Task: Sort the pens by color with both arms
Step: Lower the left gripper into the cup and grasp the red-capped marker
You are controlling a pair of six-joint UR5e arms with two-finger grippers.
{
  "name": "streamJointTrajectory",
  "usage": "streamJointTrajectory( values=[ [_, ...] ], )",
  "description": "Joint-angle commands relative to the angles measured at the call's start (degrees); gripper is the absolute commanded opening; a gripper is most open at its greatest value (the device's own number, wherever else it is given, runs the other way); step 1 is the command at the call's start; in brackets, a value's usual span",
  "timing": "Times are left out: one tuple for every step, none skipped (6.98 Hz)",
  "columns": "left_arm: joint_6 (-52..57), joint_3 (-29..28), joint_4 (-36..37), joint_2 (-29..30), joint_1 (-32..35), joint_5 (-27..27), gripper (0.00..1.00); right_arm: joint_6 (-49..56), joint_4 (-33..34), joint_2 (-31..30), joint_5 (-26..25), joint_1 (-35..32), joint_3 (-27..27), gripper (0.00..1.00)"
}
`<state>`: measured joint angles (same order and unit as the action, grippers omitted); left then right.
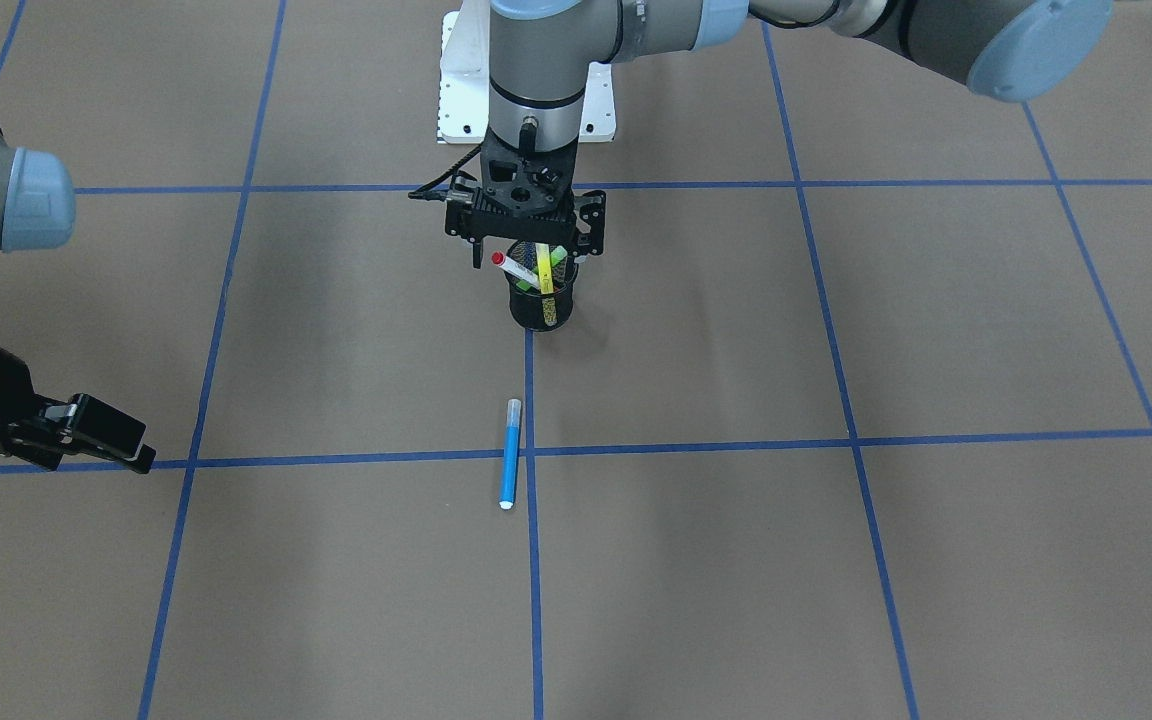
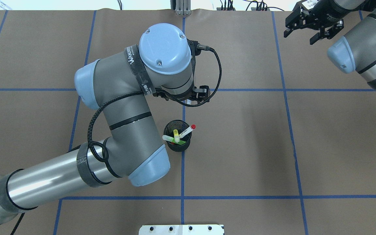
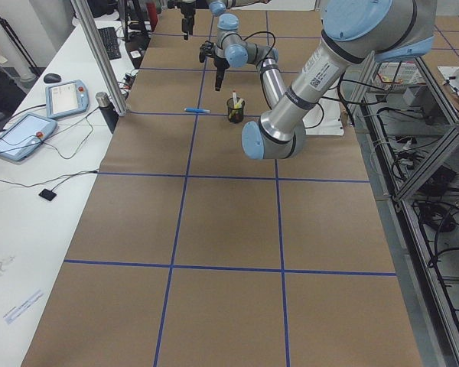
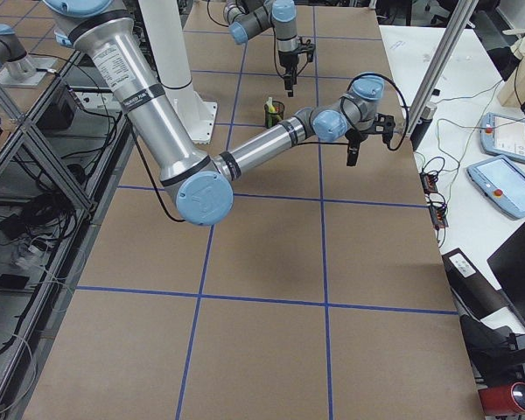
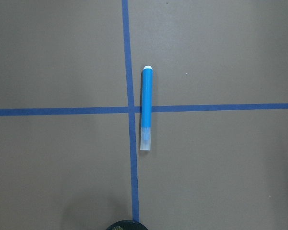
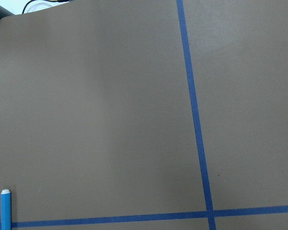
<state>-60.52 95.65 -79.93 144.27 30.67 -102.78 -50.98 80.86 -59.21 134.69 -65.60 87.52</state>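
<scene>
A black mesh cup [image 1: 541, 300] stands at mid-table and holds a red-capped white pen [image 1: 511, 268], a yellow highlighter [image 1: 546, 272] and a green one. It also shows in the overhead view [image 2: 177, 135]. A blue pen [image 1: 511, 453] lies flat on the paper beyond the cup, along a tape line; it shows in the left wrist view [image 5: 146, 108]. My left gripper [image 1: 526, 245] hangs open and empty just above the cup, on the cup's far side from me. My right gripper [image 2: 300, 36] is open and empty far off at the far right of the table, clear of the pens.
Brown paper with a blue tape grid [image 1: 836, 440] covers the table. The white pedestal base [image 1: 461, 100] stands at my side of the table. My left arm's wrist is above the cup. A side bench with tablets [image 3: 23, 134] flanks the table's far edge.
</scene>
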Motion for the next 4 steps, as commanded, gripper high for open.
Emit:
streamJointTrajectory(
  values=[
    [1.0, -1.3, 4.2, 2.8, -5.0, 5.4, 0.98, 0.0, 0.0, 0.1, -0.1, 0.0, -0.2, 0.99],
    [1.0, -2.6, 5.6, 4.3, -5.6, 6.4, 0.98, 0.0, 0.0, 0.1, -0.1, 0.1, -0.2, 0.99],
    [1.1, -4.3, 8.3, 6.0, -6.0, 7.0, 0.95, 0.0, 0.0, 0.1, -0.2, 0.3, -0.3, 0.99],
    [1.8, -6.5, 8.5, 7.3, -6.1, 7.4, 0.95, 0.0, -0.1, 0.0, -0.1, 0.2, -0.2, 0.99]
  ],
)
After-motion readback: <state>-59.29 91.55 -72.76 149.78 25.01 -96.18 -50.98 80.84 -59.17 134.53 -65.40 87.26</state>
